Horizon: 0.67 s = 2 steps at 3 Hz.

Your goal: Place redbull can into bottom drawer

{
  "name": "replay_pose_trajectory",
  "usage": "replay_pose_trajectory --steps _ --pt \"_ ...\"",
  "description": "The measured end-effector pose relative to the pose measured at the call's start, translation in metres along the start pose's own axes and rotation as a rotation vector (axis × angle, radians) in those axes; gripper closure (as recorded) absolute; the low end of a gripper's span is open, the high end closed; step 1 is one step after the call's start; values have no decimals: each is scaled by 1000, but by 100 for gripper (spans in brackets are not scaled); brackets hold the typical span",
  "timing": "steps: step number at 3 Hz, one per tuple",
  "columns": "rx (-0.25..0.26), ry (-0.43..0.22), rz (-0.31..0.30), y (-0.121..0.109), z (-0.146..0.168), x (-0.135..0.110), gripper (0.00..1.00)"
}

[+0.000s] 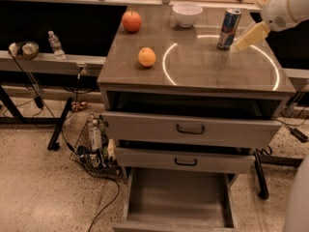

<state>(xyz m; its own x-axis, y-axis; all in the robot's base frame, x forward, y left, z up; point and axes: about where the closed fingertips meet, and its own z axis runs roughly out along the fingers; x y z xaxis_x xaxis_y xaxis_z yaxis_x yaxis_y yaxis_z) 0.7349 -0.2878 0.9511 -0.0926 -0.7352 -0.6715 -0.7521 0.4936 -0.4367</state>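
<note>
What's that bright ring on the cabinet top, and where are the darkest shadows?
Camera view: the ring is glare, a round light reflection on the cabinet top; the redbull can stands on its far edge, the tool right of it; deepest shadow fills the gap above the top drawer; the open bottom drawer is dimly lit.

Upper right of view: white arm [289,4], a smooth, rounded, glossy shell that bulges at the wrist end, with a small dark speckled patch on its lower face. The gripper [245,40] is pale cream-yellow, a plain flat wedge tapering to a blunt tip, just right of the redbull can [229,29]. Lower right edge: pale grey rounded form [298,202], blurred; part not identifiable.
</note>
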Motion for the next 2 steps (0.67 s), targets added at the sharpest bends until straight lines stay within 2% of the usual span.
replay_pose_trajectory --steps 1,2 --pt "13 -153 98 -18 70 -37 0" --pt "71 -228 158 -42 96 -50 0"
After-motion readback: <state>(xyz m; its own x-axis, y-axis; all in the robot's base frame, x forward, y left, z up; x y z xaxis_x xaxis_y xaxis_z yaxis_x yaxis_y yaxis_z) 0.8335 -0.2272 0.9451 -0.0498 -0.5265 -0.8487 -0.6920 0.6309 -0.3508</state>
